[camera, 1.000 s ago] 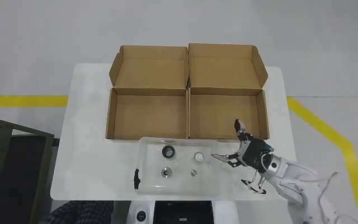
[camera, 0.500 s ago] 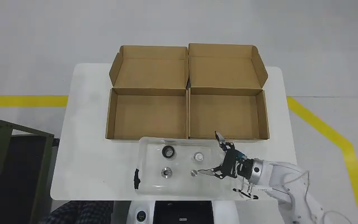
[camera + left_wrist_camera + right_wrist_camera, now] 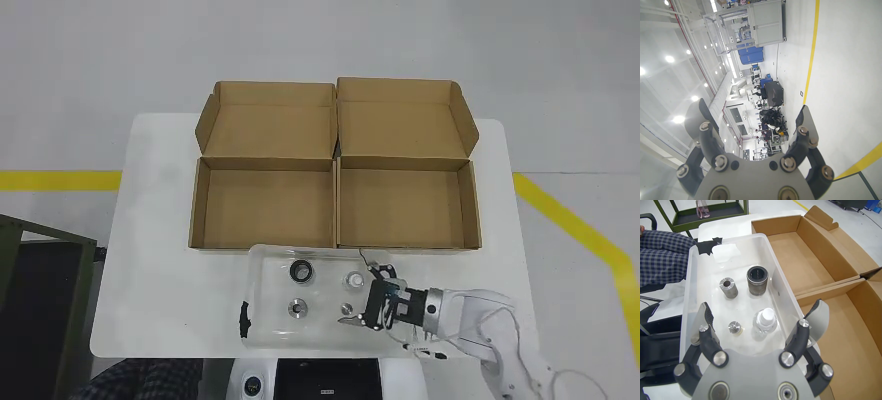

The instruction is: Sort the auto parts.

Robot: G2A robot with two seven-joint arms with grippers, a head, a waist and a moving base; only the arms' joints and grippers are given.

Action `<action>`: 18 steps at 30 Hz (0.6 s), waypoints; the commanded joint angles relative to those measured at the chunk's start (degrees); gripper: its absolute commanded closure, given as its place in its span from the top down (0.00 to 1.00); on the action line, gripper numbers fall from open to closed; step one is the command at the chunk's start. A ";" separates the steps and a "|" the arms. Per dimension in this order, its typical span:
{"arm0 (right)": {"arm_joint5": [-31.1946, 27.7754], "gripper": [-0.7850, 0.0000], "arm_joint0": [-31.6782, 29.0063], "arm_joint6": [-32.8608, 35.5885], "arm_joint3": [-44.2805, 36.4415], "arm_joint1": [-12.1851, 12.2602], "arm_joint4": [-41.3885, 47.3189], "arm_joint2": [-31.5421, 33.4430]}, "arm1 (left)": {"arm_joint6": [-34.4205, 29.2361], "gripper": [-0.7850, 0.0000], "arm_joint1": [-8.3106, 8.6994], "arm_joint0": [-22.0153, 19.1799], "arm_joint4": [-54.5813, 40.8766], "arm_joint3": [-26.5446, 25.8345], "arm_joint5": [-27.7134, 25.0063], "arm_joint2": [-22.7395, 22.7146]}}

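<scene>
Table's 6 o'clock edge: clear bin with four parts, all standing upright. Over its 3 o'clock end: right gripper, spread wide, holding nothing. Just off its fingers: white-capped bottle at 12 o'clock, small steel plug at 7. Toward 9: linear bearing, steel bushing. Likely bottle first, right arm nearer. Left gripper also spread, empty, aimed into the room.
</scene>
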 commanded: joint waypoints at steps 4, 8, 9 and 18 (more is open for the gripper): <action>0.08 1.00 0.13 0.86 0.04 0.16 -2.57 -1.73 | 0.00 1.00 0.00 0.00 0.00 0.00 0.00 0.00; 0.72 1.00 0.34 0.72 0.01 0.29 -4.02 -2.43 | 0.00 1.00 0.00 0.00 0.00 0.00 0.00 0.00; 0.98 1.00 0.29 0.61 0.10 0.33 -4.15 -2.43 | 0.00 1.00 0.00 0.00 0.00 0.00 0.00 0.00; 2.65 0.88 0.98 1.86 1.30 0.59 -3.34 -2.32 | 0.00 1.00 0.00 0.00 0.00 0.00 0.00 0.00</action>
